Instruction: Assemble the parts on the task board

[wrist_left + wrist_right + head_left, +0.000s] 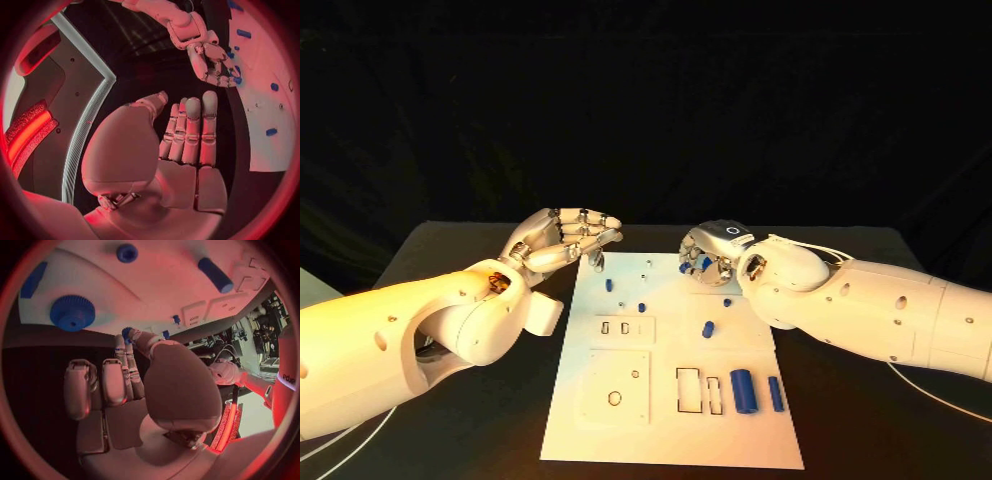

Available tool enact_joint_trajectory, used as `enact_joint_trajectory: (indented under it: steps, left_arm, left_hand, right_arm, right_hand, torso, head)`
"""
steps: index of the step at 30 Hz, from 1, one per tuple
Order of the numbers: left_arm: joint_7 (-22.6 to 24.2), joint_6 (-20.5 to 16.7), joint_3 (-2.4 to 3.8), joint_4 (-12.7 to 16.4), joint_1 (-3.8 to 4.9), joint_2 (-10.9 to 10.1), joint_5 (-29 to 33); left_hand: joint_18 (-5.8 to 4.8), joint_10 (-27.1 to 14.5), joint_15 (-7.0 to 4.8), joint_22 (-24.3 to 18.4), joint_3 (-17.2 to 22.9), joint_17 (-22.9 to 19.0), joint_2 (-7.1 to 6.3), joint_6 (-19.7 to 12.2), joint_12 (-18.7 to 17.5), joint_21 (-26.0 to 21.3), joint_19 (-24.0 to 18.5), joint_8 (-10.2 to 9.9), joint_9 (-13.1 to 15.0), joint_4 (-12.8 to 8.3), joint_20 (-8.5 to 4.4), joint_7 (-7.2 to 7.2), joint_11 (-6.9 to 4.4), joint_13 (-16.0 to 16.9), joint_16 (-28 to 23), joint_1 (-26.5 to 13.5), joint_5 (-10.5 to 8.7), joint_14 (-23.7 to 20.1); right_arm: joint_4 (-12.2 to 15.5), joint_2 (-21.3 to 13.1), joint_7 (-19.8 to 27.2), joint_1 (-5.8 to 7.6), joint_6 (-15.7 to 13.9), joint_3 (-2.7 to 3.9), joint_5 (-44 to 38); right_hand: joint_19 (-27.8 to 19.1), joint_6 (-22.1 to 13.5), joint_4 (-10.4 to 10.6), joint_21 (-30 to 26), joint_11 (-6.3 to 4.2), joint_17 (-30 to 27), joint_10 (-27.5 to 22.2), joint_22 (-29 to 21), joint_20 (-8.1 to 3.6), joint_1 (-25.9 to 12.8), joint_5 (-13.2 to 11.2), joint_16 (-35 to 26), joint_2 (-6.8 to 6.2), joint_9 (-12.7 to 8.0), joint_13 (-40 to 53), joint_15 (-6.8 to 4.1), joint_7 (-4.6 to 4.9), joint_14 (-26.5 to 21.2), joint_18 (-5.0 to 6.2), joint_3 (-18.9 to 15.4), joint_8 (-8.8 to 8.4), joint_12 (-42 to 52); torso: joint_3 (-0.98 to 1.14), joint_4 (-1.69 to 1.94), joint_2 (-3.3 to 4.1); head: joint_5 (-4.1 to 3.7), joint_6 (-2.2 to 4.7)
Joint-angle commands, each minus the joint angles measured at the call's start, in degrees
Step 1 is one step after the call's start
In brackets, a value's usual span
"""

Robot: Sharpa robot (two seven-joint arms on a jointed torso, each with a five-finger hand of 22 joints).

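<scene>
Right hand [714, 256] hovers over the task board's [668, 430] far right corner, fingertips pinching a small blue part [687, 266]. Left hand [568, 240] sits at the board's ten o'clock, fingers curled together, holding nothing. Two blue cylinders [744, 390] lie at five o'clock on the board, which rests mid-worktop [459, 250].

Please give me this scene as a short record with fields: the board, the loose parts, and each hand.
board: white task board, lying flat on the black table
loose parts: thick blue cylinder and thin blue cylinder, side by side near the board's near right corner
left hand: left hand by the board's far left corner, holding nothing
right hand: right hand over the far end, pinching a small blue part
</scene>
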Motion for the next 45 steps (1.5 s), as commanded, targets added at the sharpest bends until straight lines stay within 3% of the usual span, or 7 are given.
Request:
enact_joint_trajectory:
  steps: [1, 11, 21, 31, 45]
  left_arm:
    - [0.2, 1.2, 0.05, 0.0, 0.13, 0.1, 0.4]
    - [0.1, 1.3, 0.05, -0.1, 0.2, 0.4, 0.5]
    - [-0.1, 1.5, 0.05, -0.1, 0.41, 0.4, 0.6]
    - [-0.3, 1.6, 0.05, -0.3, 0.62, 0.5, 0.6]
    - [-0.4, 1.6, 0.05, -0.3, 0.89, 0.6, 0.6]
  left_hand:
    - [0.45, -0.3, -0.15, -0.1, 0.4, -0.3, 0.43, -0.4, 0.2, 0.3, -0.4, -0.3, 0.1, -0.1, 0.19, 0.01, 0.06, 0.1, -0.6, 0.0, -0.18, -0.5]
    - [0.45, -0.4, -0.14, -0.1, 0.4, -0.4, 0.44, -0.4, 0.2, 0.3, -0.4, -0.3, 0.1, -0.1, 0.2, 0.03, 0.08, 0.1, -0.7, 0.0, -0.19, -0.7]
    - [0.45, -0.4, -0.14, -0.1, 0.4, -0.4, 0.44, -0.4, 0.2, 0.3, -0.4, -0.3, 0.1, -0.1, 0.2, 0.03, 0.08, 0.1, -0.7, 0.0, -0.19, -0.7]
    - [0.45, -0.4, -0.14, -0.1, 0.4, -0.4, 0.44, -0.4, 0.2, 0.3, -0.4, -0.3, 0.1, -0.1, 0.2, 0.03, 0.08, 0.1, -0.7, 0.0, -0.19, -0.7]
    - [0.45, -0.4, -0.14, -0.1, 0.4, -0.4, 0.44, -0.4, 0.2, 0.3, -0.4, -0.3, 0.1, -0.1, 0.2, 0.03, 0.08, 0.1, -0.7, 0.0, -0.19, -0.7]
  right_arm:
    - [-1.5, 1.6, -2.2, 0.05, -2.6, 0.08, -0.9]
    - [-6.0, 7.0, -1.9, -0.06, -3.2, 0.16, -1.1]
    - [-9.4, 10.3, -2.7, -0.79, -3.2, 0.18, -0.8]
    - [-10.3, 11.4, -2.7, -0.91, -2.9, 0.19, 0.0]
    - [-11.6, 12.7, -2.9, -1.1, -1.5, 0.19, 0.4]
  right_hand:
    - [0.0, 0.2, 0.0, 0.1, 0.03, -0.1, 0.3, 2.1, -0.11, -0.3, 0.2, 0.2, -0.11, 1.9, 0.1, -0.48, 0.01, 1.7, -0.99, 0.3, 0.33, -0.3]
    - [-0.1, 0.1, 0.1, 0.0, 0.05, -0.1, 0.3, 2.0, -0.12, -0.3, 0.2, 0.2, -0.18, 1.9, 0.1, -0.47, 0.05, 1.7, -0.96, 0.3, 0.35, -0.3]
    - [-0.1, -0.2, 0.2, -0.1, 0.15, -0.2, 0.1, 1.9, -0.1, -0.6, 0.2, 0.1, -0.22, 2.1, 0.1, -0.41, 0.17, 1.7, -0.94, 0.3, 0.29, -0.5]
    - [-0.1, -0.3, 0.1, 0.0, 0.15, -0.2, 0.1, 2.0, -0.09, -0.5, 0.4, 0.2, -0.19, 2.2, 0.1, -0.4, 0.2, 1.7, -0.94, 0.5, 0.3, -0.6]
    - [-0.2, -0.5, 0.2, -0.2, 0.25, -0.4, 0.0, 1.8, -0.06, -0.7, 0.4, 0.1, -0.37, 2.3, 0.1, -0.34, 0.32, 1.7, -0.91, 0.5, 0.27, -0.7]
  torso:
    - [0.03, 0.07, 0.12]
    - [0.04, 0.26, 0.34]
    - [-0.13, 0.5, 0.49]
    - [-0.02, 0.33, 0.45]
    - [-0.11, 0.48, 0.55]
  head:
    - [0.03, 0.14]
    - [0.27, 0.13]
    - [0.5, -0.04]
    - [0.69, -0.11]
    - [0.93, -0.28]
